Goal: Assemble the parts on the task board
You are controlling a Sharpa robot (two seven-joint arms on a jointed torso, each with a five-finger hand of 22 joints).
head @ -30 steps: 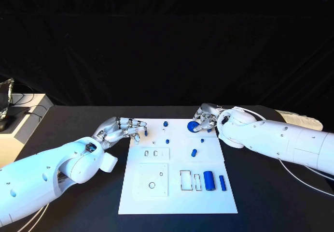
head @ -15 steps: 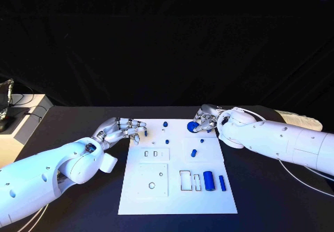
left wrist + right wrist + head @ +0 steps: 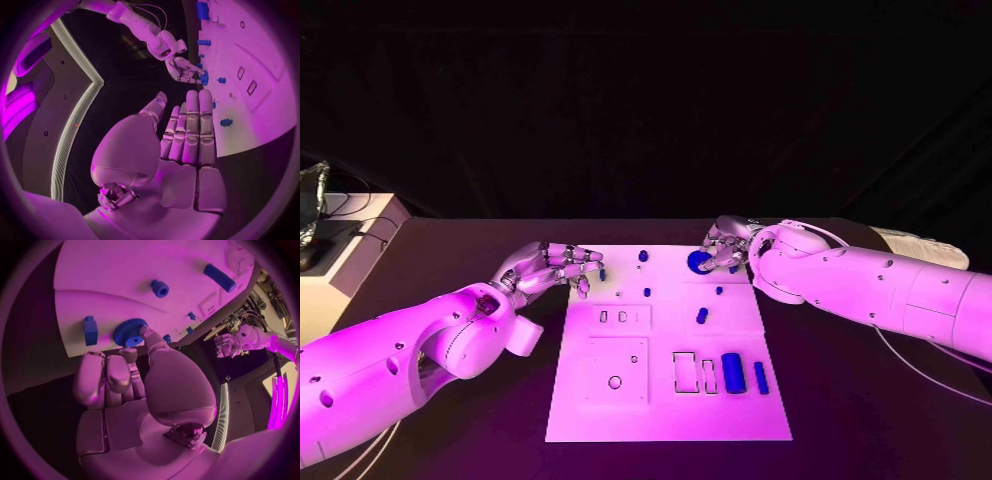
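The white task board (image 3: 589, 420) lies mid-table. At its far right edge my right hand (image 3: 726, 243) pinches a blue gear (image 3: 700, 261) between thumb and a finger; in the right wrist view the hand (image 3: 125, 385) has its thumb tip on the gear (image 3: 130, 332) and its other fingers curled below. My left hand (image 3: 560, 268) hovers at the board's far left corner, holding nothing; its fingers (image 3: 190, 130) lie straight, side by side. Small blue pegs (image 3: 646, 293) dot the far half. A thick blue cylinder (image 3: 733, 372) and a thin bar (image 3: 762, 377) lie near the right edge.
A pale cabinet (image 3: 351, 250) stands off the table's left side. A white cable (image 3: 923, 368) trails from my right arm over the table. Slots (image 3: 623, 317) and a recessed square (image 3: 617, 372) mark the board's left half.
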